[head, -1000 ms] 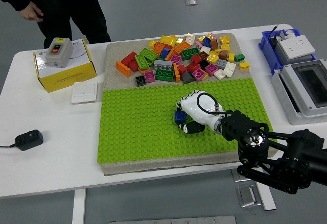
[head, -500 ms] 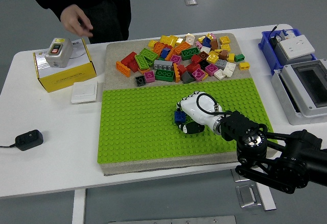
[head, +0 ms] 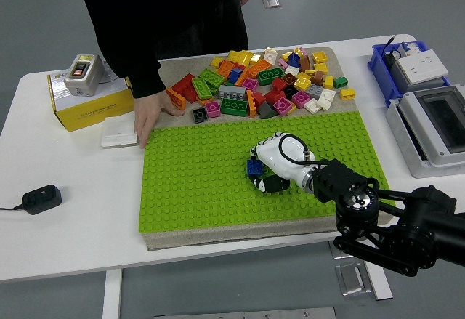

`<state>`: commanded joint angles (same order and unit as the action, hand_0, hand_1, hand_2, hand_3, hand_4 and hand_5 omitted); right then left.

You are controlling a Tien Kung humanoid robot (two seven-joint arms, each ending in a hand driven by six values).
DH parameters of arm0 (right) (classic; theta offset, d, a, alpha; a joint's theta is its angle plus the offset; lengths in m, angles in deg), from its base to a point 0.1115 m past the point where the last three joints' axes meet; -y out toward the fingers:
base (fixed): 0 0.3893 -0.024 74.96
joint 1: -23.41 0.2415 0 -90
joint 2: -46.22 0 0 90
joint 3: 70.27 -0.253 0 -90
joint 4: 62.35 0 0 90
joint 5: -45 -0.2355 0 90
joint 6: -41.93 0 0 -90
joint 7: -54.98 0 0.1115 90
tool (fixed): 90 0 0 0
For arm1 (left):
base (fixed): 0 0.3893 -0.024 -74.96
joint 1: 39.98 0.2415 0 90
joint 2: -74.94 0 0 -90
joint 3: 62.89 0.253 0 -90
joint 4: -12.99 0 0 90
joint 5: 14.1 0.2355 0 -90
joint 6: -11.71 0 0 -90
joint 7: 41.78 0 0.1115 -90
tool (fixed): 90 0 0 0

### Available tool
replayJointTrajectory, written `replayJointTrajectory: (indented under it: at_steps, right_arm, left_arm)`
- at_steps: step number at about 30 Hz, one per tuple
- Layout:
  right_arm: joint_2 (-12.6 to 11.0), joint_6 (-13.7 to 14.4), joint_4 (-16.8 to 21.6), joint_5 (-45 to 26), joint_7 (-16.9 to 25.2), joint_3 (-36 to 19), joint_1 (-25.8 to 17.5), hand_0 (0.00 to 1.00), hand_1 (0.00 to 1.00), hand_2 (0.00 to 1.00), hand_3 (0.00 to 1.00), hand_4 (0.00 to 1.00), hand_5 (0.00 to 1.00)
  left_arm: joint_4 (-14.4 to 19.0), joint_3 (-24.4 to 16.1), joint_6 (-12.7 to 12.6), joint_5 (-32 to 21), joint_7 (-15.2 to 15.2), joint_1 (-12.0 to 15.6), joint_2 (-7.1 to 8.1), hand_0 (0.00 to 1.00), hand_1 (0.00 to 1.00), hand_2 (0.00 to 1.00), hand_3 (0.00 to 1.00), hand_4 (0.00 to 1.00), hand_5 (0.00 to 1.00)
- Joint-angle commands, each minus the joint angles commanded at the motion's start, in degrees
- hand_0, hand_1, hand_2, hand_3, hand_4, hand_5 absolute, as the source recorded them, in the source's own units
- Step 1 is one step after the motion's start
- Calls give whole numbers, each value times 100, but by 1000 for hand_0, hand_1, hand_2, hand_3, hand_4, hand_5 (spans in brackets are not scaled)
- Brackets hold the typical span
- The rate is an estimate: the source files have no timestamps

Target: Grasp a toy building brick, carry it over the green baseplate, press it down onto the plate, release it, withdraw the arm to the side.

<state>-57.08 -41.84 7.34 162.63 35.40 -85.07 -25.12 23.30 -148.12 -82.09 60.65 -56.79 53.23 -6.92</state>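
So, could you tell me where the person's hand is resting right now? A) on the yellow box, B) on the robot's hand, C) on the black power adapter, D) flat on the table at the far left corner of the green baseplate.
D: the person's hand lies flat on the table by the far left corner of the green baseplate, beside the white switch plate, well away from the robot's right hand.

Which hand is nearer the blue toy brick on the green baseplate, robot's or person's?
The robot's right hand: its fingers are curled around the small blue toy brick on the green studded baseplate. The person's hand rests flat at the plate's far left corner, well away.
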Motion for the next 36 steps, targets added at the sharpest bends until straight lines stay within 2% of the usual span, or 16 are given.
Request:
replayJointTrajectory:
  at_steps: [17, 18, 23, 24, 36]
  right_arm:
    - [-8, 2, 5, -4, 33, -1, 14, 808, 766, 730, 562, 452, 367]
    - [-9, 3, 10, -5, 37, 0, 16, 807, 769, 735, 604, 452, 366]
    - [-13, -1, 29, -21, 43, 6, 19, 807, 769, 735, 604, 452, 366]
    - [-13, -3, 33, -23, 43, 7, 20, 809, 773, 805, 688, 454, 365]
    - [-28, -23, 68, -34, 37, 4, 29, 811, 773, 815, 696, 459, 370]
  left_arm:
    - [0, 7, -74, -22, 99, 6, 5, 685, 696, 694, 744, 459, 453]
    - [0, 5, -80, -21, 107, 6, 6, 683, 696, 690, 737, 454, 449]
    - [0, -1, -106, -23, 143, 7, 6, 683, 696, 690, 737, 454, 449]
    - [0, -1, -110, -25, 150, 8, 6, 683, 695, 688, 730, 453, 448]
    - [0, -14, -147, -27, 203, 9, 6, 679, 692, 677, 720, 452, 447]
